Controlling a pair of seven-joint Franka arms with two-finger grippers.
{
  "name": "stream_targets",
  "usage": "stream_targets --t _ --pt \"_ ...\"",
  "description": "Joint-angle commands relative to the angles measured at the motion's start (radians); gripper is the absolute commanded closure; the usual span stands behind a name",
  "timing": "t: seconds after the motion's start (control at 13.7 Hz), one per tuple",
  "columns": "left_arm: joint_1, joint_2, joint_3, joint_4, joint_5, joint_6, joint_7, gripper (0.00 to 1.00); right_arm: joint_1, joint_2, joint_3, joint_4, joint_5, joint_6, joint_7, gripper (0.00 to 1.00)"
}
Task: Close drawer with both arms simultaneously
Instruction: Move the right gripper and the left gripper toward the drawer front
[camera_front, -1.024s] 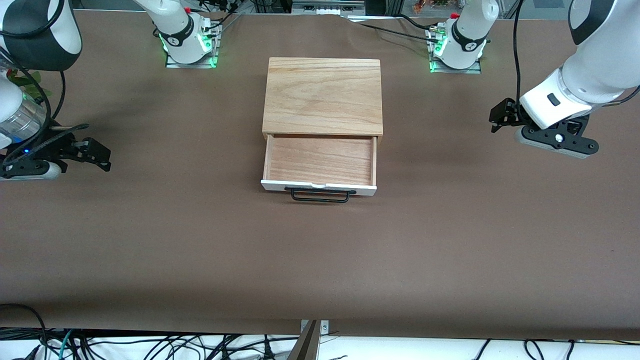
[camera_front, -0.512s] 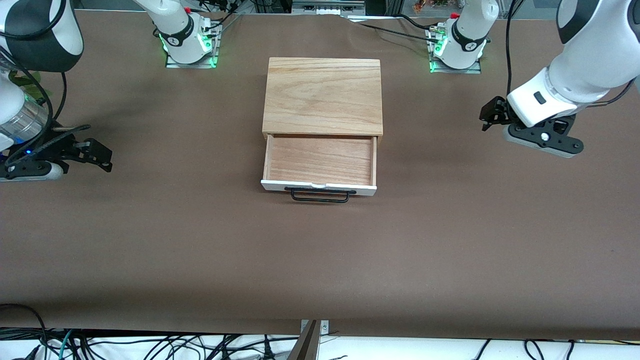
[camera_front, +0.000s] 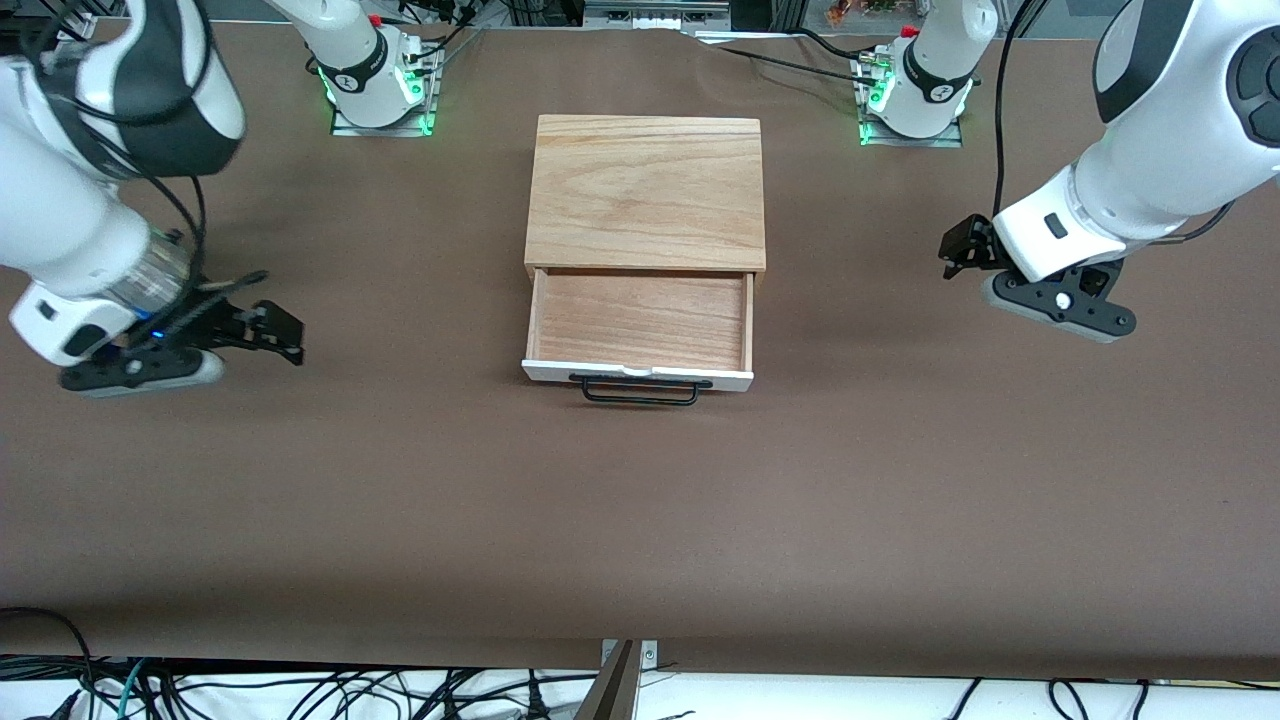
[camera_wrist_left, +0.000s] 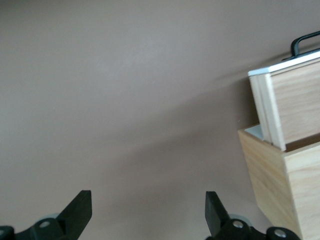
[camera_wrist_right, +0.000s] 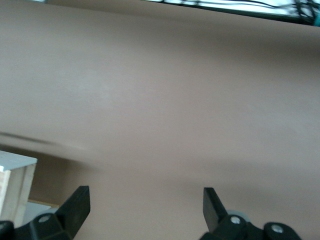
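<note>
Both spread wide: left gripper, right gripper; drawer open (handle in left wrist view).

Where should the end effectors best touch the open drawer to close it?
Probably the white front panel, one end effector at each end, beside the handle. Come from the front camera's side and push toward the box: the drawer slides straight in.

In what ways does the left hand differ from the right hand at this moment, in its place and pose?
The left hand is over the table toward the left arm's end; the right hand is toward the right arm's end. In the front view the left hand shows level with the wooden box's front edge, the right hand level with the open drawer's middle. Both are open, hold nothing, and point almost straight down without touching the drawer.
</note>
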Motion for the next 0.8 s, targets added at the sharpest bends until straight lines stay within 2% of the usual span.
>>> stream_targets --t 0.0,0.29,0.51,0.73 --pt "-0.049 0.143 0.001 0.155 -0.015 -0.006 0.003 0.0 0.051 0.064 -0.003 0.03 0.025 0.064 -0.002 0.0" --pt "-0.11 0.257 0.001 0.181 -0.03 0.193 -0.011 0.0 0.089 0.136 -0.003 0.033 0.065 0.161 -0.007 0.0" --pt "-0.179 0.39 0.003 0.181 -0.064 0.359 -0.053 0.0 0.129 0.212 -0.003 0.112 0.066 0.181 -0.008 0.0" --pt "-0.21 0.457 0.003 0.178 -0.136 0.53 -0.192 0.0 0.16 0.289 -0.002 0.175 0.09 0.187 -0.008 0.0"
